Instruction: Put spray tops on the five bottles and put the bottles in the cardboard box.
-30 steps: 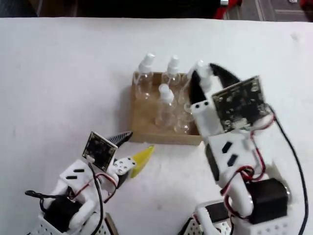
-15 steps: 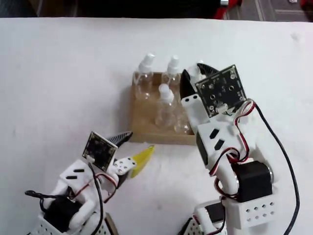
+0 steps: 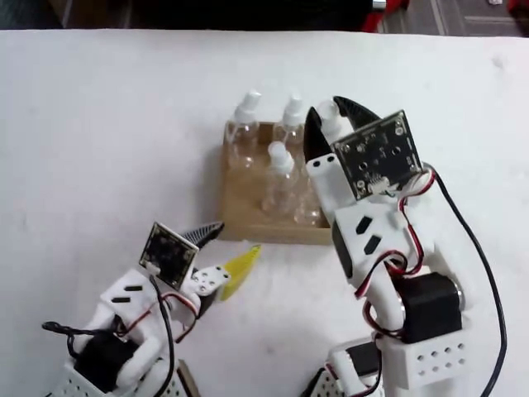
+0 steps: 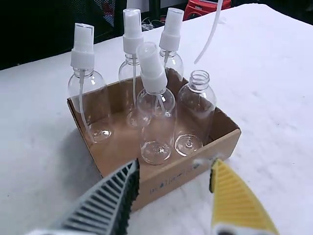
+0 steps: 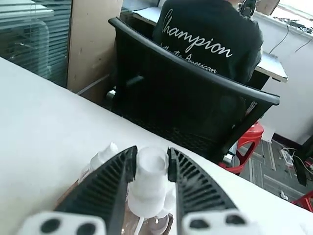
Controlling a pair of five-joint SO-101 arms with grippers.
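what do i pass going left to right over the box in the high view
capped bottle at the box's far-left corner → capped bottle in the middle → capped bottle at the back → right gripper, shut on a spray top

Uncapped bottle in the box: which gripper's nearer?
Right. The right gripper holds a spray top close above the uncapped bottle; the left gripper sits open outside the box.

Blk office chair (image 5: 188, 105), red stool (image 5: 246, 140), blinds (image 5: 29, 39)
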